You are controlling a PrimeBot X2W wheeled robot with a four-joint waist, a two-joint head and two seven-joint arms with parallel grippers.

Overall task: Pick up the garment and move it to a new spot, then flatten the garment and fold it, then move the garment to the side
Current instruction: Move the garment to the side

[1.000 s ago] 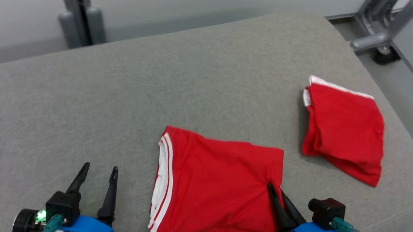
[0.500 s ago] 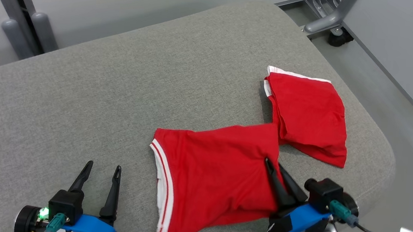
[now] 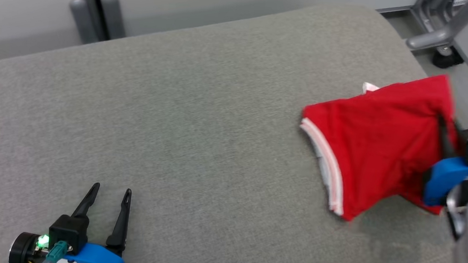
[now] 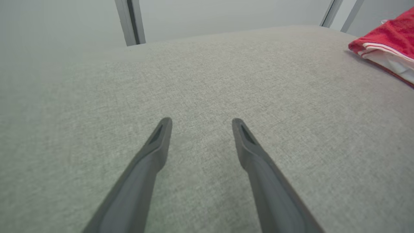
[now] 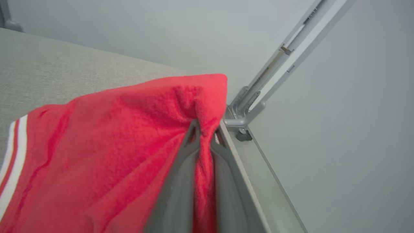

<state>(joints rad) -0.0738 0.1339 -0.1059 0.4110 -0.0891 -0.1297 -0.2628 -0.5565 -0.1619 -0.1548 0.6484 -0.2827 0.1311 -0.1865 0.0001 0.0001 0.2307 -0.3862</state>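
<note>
The garment [image 3: 369, 149] is red with a white-striped hem. It hangs lifted over the right end of the grey cushion [image 3: 175, 121]. My right gripper [image 3: 445, 126] is shut on its upper right corner. In the right wrist view the fingers [image 5: 190, 152] pinch a fold of the red cloth [image 5: 113, 139] between them. My left gripper [image 3: 110, 190] rests open at the lower left, low over bare cushion and far from the garment. In the left wrist view its fingertips [image 4: 165, 124] stand apart, and the striped hem [image 4: 391, 42] lies at the far right.
A white scrap of another piece of cloth [image 3: 369, 87] peeks from behind the held garment. Grey metal posts [image 3: 93, 10] stand beyond the cushion's far edge. A wheeled frame leg [image 3: 440, 35] stands on the floor past the right corner.
The head camera has swung. My right gripper has carried the garment from the front middle to the cushion's right end, over the second folded red piece. The left gripper stays put.
</note>
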